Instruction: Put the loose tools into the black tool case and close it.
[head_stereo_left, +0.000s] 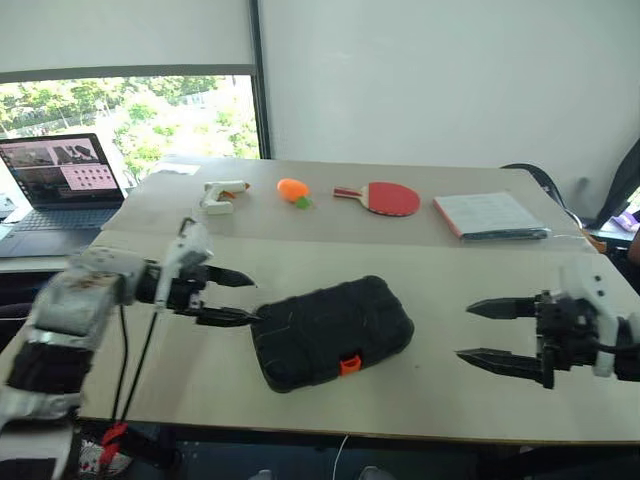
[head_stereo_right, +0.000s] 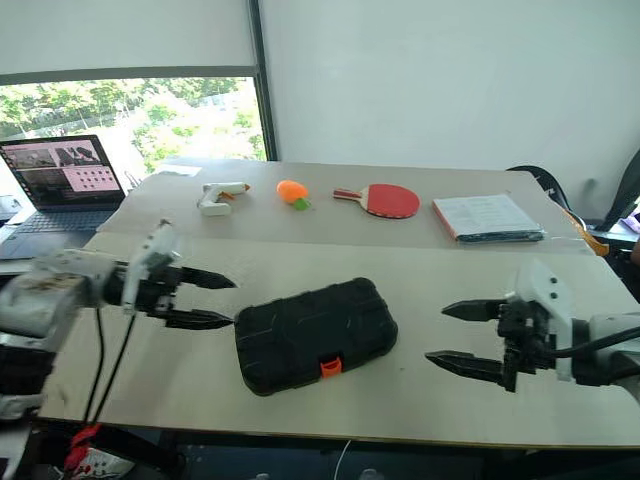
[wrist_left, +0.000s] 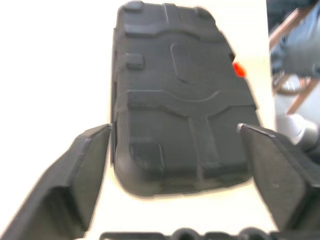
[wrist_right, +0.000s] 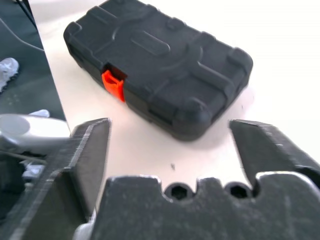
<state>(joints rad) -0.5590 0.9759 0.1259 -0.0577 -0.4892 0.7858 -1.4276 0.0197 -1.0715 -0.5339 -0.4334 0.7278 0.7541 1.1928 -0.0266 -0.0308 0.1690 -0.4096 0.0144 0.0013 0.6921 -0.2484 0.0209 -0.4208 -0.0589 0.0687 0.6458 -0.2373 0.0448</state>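
On either side of the closed ribbed black moulded-plastic tool case (head_stereo_left: 333, 332), the left tool (head_stereo_left: 232, 296) and right tool (head_stereo_left: 492, 332) hang with fingers spread wide, holding nothing. Its orange latch (head_stereo_left: 349, 364) faces the near edge of the pale table (head_stereo_left: 430, 270). Whatever lies inside is hidden by the shut lid.

We note the left gripper (head_stereo_left: 232, 297) has two tapered black fingers on a black block with a white housing. The forearm behind it is grey-silver, with black bands and a black cable hanging beneath. The right gripper (head_stereo_left: 500, 332) matches: black pointed fingers, white bracket. In its wrist view, round holes sit in the black base.
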